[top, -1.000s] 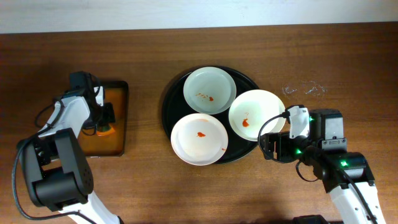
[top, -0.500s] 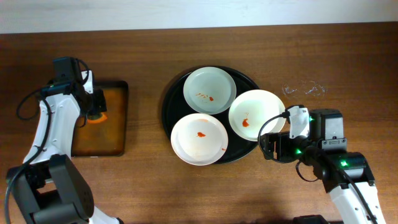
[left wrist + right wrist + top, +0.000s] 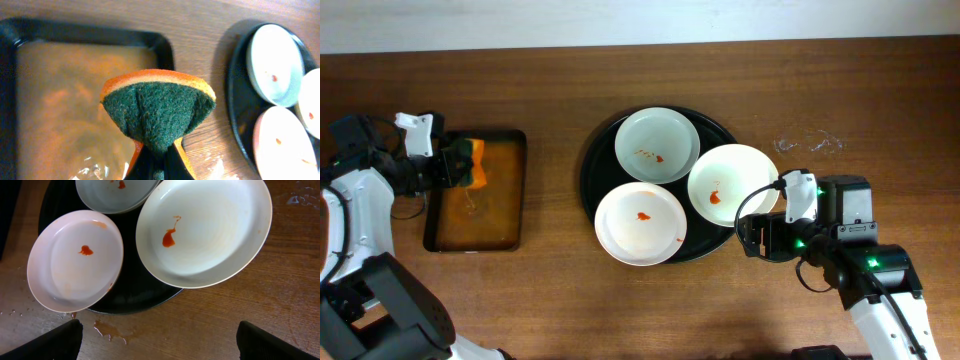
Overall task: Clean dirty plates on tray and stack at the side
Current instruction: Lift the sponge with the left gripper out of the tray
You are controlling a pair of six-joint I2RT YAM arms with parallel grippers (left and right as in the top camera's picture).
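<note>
- Left gripper (image 3: 157,162) — we see it pinching a green-faced orange sponge (image 3: 157,112) over the small rectangular black tray with a brownish bottom (image 3: 165,44).
- Right gripper (image 3: 157,332) stands spread — just beside the large round glossy black tray (image 3: 590,160).
- Beyond, three round white plates (image 3: 657,144) rest on that tray, each sauce-smeared.

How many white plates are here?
3 round white shallow plates, all on the large round glossy black tray: one at the back, one right, overhanging its rim, one front left. None seems hidden.
</note>
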